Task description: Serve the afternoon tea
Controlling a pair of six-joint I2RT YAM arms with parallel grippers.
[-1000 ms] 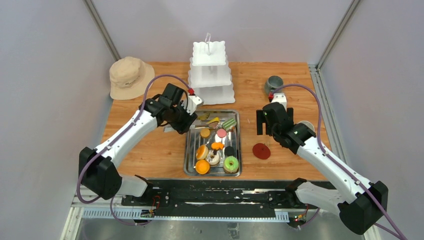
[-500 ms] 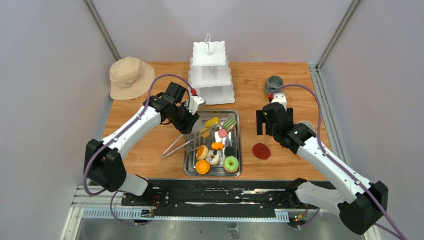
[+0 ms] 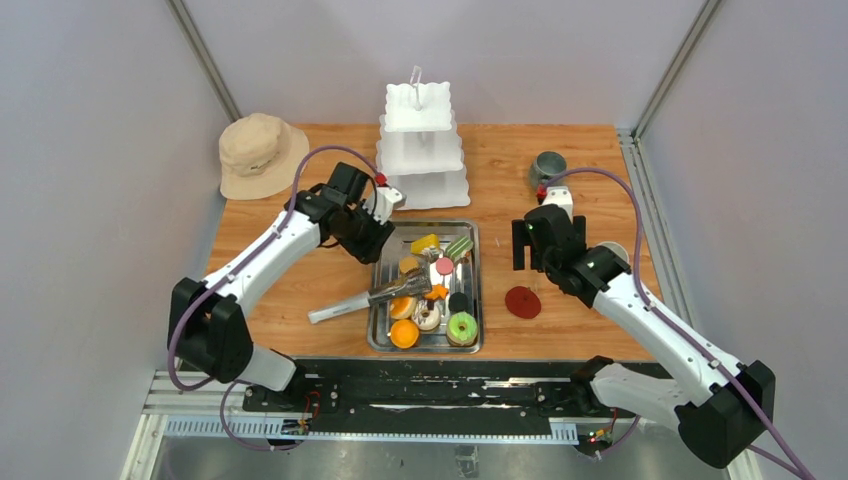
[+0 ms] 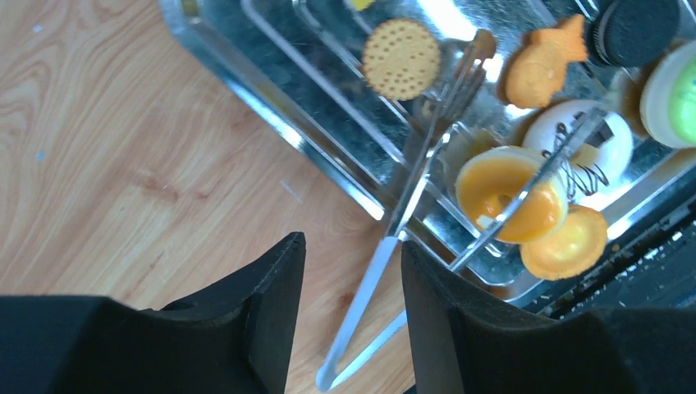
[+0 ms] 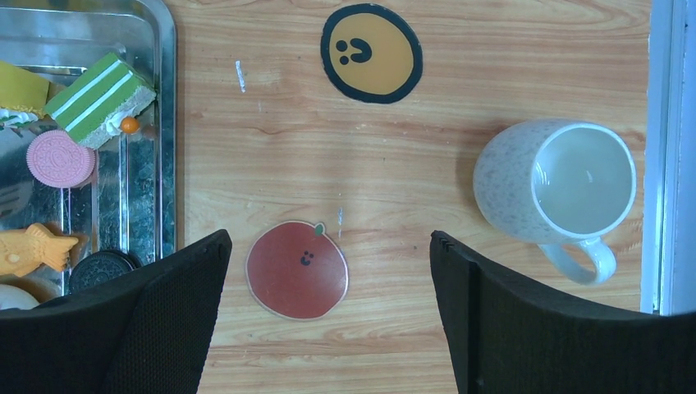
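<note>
Left gripper (image 4: 351, 261): jaws apart and empty, hung above the metal tongs (image 3: 350, 305), which lay loose across the left rim of the steel tray (image 3: 478, 285), tips among the 10 or so toy pastries (image 3: 440, 295) in that tray. Right gripper (image 5: 328, 242): jaws spread wide, grasping nothing, over the wood between a red apple coaster (image 5: 297, 269) and the white mug (image 5: 551, 182). The grey mug (image 3: 547, 168) stood upright at the table's far right.

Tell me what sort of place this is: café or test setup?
Most likely a lab robot cell, staged as a tea table. Plain grey panel walls and metal frame posts enclose one wooden tabletop, and the food is toy pastries in a steel tray by a white tiered stand.
</note>
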